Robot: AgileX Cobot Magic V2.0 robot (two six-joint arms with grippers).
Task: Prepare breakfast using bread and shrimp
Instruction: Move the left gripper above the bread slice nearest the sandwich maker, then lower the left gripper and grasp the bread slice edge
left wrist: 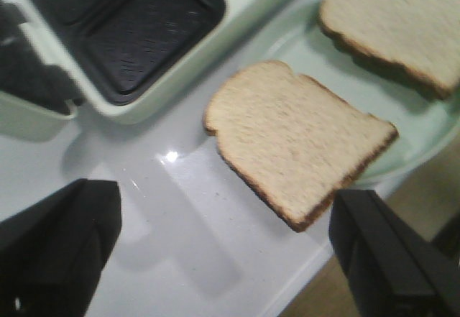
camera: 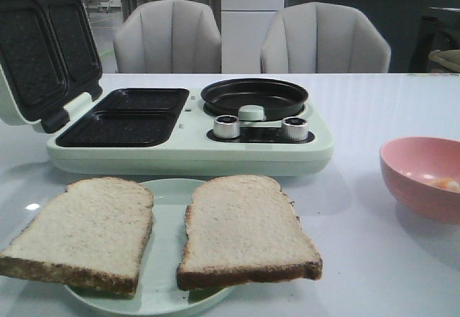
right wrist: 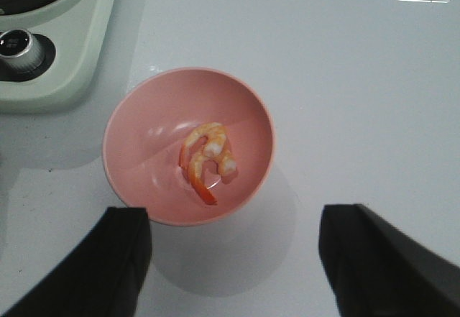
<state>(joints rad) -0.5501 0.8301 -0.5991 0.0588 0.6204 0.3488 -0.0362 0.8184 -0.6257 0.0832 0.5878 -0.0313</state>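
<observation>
Two slices of bread lie side by side on a pale green plate (camera: 167, 187) at the table's front, the left slice (camera: 83, 231) (left wrist: 298, 141) and the right slice (camera: 244, 231) (left wrist: 399, 19). A curled orange-pink shrimp (right wrist: 207, 157) (camera: 445, 183) rests in a pink bowl (right wrist: 188, 146) (camera: 420, 177) at the right. My left gripper (left wrist: 226, 252) hangs open above the table near the left slice's corner. Over the table beside the bowl, my right gripper (right wrist: 233, 259) is open too. Neither gripper appears in the front view.
A mint-green breakfast maker (camera: 190, 126) stands behind the plate, its lid (camera: 43, 47) raised, with two dark sandwich wells (camera: 126, 116) (left wrist: 136, 33), a round pan (camera: 254, 97) and two knobs (camera: 226, 126) (right wrist: 18, 47). Two grey chairs (camera: 169, 37) stand beyond the table. The table's front edge (left wrist: 338, 259) runs close to the left gripper.
</observation>
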